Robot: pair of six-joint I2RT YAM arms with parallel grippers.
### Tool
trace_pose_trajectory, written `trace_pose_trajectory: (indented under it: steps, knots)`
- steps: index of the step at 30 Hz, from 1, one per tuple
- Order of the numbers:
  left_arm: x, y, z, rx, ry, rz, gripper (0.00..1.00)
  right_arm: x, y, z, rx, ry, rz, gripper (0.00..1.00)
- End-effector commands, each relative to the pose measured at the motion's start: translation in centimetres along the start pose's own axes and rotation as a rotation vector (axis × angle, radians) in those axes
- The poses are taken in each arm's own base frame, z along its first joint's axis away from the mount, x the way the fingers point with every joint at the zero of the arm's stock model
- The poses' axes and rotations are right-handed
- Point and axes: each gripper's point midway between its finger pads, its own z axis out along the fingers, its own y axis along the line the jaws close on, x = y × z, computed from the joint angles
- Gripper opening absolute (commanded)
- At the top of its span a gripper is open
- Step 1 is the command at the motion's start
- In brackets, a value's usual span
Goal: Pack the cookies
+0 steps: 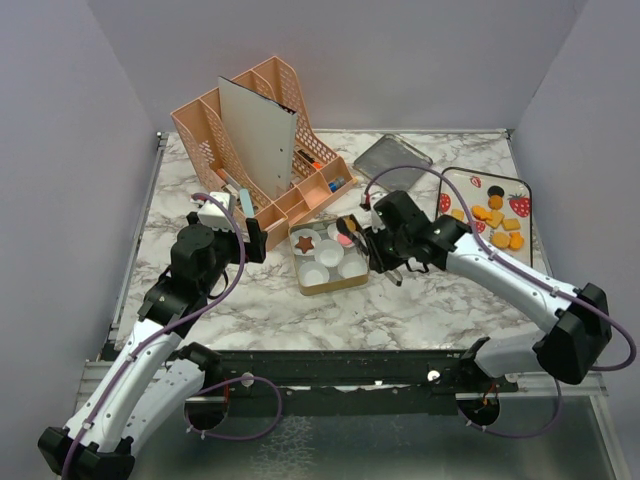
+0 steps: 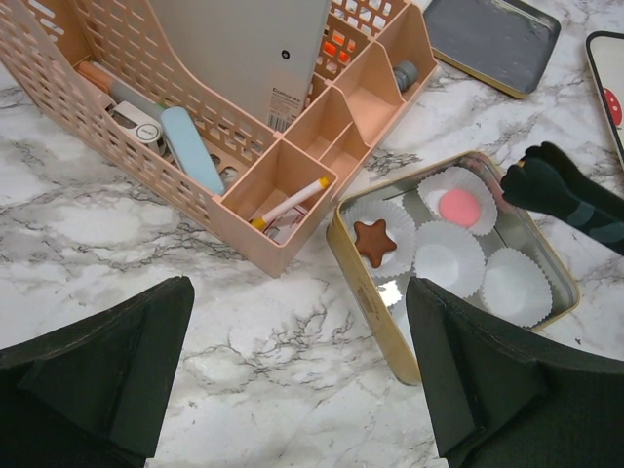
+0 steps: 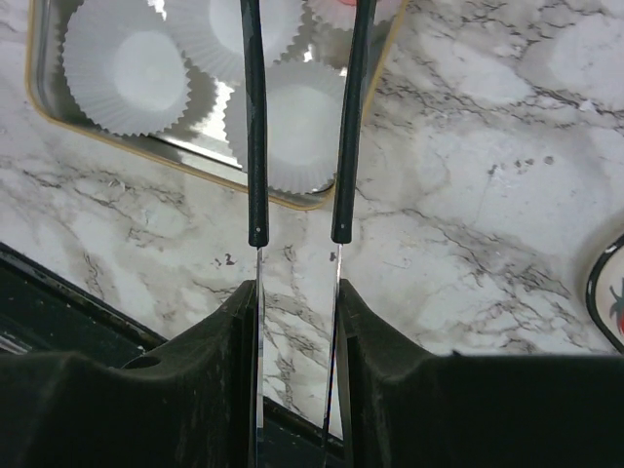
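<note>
Right now the marbled tabletop carries a pink mesh organiser at the back left. A pale board stands in it. The board's barcode sticker shows in the left wrist view, but its print is too small for me to read.

At the far right lies a strawberry-print tray. Near the middle sits a gold-rimmed tin, and its lid lies apart behind it.

The left jaws hang spread wide over bare marble, beside the organiser and tin, their fingers touching nothing.

The right jaws are clenched on the metal shanks of a pair of tongs. The tongs' black tips reach over the tin's right side. Whether the tips pinch anything I cannot tell.

Most of the cookies are still on the tray: the orange squares and a dark round.

The left wrist view shows the tin's contents clearly: a brown star and a pink round, each in a paper cup. The right wrist view shows mostly empty cups.
</note>
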Motion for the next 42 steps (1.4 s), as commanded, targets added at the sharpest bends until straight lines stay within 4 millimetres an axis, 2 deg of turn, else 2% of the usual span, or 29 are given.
trace_pose_trajectory:
  steps: [1, 10, 24, 42]
  knots:
    - [0.1, 0.5, 0.2, -0.020, -0.008, 0.008, 0.99, -0.6, 2.8, 0.9, -0.065, 0.010, -0.068, 0.24]
    - [0.1, 0.4, 0.2, -0.013, -0.006, 0.004, 0.99, 1.0, 4.9, 2.9, -0.083, 0.096, -0.137, 0.24]
    - [0.2, 0.3, 0.4, -0.007, 0.001, 0.004, 0.99, 2.0, 5.1, 4.8, -0.063, 0.155, -0.175, 0.30]
    - [0.3, 0.4, 0.5, -0.006, 0.006, 0.004, 0.99, 2.1, 5.0, 5.5, -0.047, 0.157, -0.180, 0.44]
